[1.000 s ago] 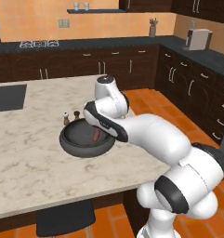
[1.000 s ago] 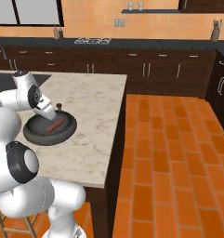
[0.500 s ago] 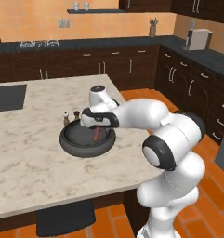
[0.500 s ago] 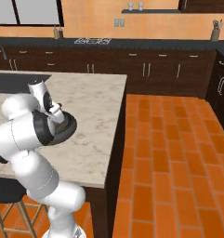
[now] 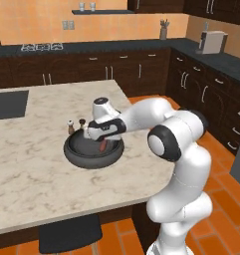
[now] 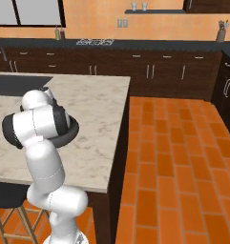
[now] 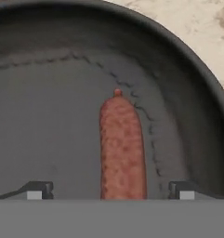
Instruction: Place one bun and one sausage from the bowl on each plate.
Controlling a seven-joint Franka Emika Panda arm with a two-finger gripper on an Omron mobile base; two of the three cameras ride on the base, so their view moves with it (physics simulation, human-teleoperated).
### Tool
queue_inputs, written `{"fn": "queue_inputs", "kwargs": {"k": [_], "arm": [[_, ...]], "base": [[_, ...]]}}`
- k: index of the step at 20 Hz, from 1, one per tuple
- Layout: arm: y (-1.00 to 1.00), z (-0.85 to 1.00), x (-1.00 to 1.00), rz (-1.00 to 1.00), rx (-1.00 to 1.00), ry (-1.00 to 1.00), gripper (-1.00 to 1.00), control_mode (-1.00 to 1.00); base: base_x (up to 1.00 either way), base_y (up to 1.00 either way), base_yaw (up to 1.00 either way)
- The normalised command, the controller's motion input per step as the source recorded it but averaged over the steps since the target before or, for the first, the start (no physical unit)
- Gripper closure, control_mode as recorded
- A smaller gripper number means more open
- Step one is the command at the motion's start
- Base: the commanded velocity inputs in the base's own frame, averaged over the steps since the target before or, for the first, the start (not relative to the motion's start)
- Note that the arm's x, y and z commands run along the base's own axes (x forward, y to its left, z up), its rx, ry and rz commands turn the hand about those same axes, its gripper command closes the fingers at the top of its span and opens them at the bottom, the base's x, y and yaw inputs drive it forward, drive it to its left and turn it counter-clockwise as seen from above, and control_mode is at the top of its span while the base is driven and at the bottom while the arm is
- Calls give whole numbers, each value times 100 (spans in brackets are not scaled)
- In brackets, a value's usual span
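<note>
The dark bowl (image 5: 74, 153) sits on the marble island, and its rim (image 6: 72, 132) peeks out from behind my arm in the right base view. My gripper (image 5: 100, 142) is lowered into the bowl. In the hand view the reddish-brown sausage (image 7: 122, 148) lies on the bowl's floor (image 7: 48, 125), running lengthwise between my two fingertips (image 7: 37, 190). My gripper (image 7: 111, 192) is open and straddles the sausage's near end. The sausage (image 5: 102, 147) also shows just under the hand. The bun and the plates are out of view.
Two small shakers (image 5: 70, 127) stand just behind the bowl's far left rim. A dark inset panel (image 5: 7, 103) lies at the island's far left. A dark stool (image 5: 69, 234) stands below the near edge. Orange tiled floor (image 6: 173, 157) lies to the right.
My arm has raised its elbow up and forward and the hand has come down lower into the bowl, over the sausage. The jaws remain wide.
</note>
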Motion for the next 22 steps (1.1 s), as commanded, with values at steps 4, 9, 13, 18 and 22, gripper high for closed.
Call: {"fn": "queue_inputs", "kwargs": {"k": [4, 9, 13, 18, 22], "arm": [[8, -55, 24, 0, 0, 0, -100, -100], [-7, -40, -2, 0, 0, -1, -100, -100], [-37, 0, -17, 1, 1, -8, -100, -100], [-1, -14, 0, 0, -2, 0, -100, -100], [0, -38, 0, 0, -7, -2, 100, -100]], "base": [[0, 0, 0], [0, 0, 0], [0, 0, 0], [0, 0, 0], [0, 0, 0]]}}
